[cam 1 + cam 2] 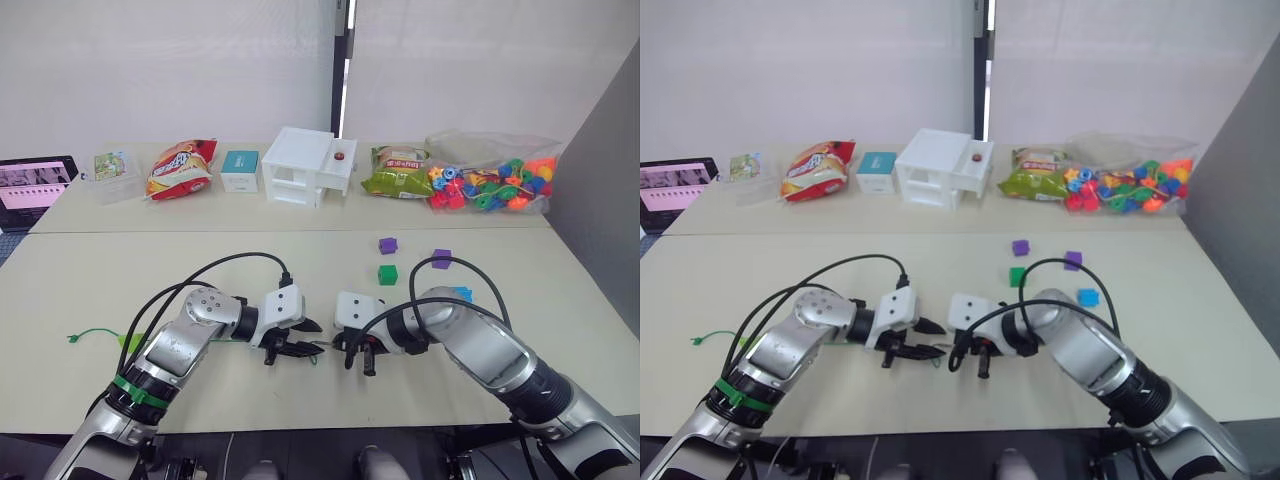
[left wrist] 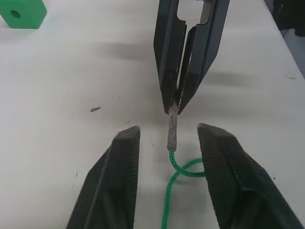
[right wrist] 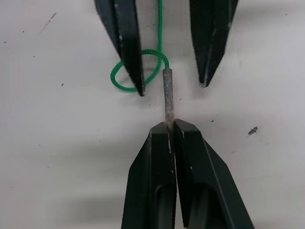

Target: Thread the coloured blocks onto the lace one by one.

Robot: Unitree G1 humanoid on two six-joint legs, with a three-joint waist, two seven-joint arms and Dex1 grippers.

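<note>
Green lace (image 3: 159,33) tip toward left pincer

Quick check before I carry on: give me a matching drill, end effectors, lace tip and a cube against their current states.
Things:
1. left end effector
2. right end effector
3. lace tip
4. dark green cube

States:
A. lying loose on the table, unthreaded
B. open, fingers either side of the lace
C. shut
D. pinched at one end, pointing at the other end effector

Pairs: 1-B, 2-C, 3-D, 4-A
</note>
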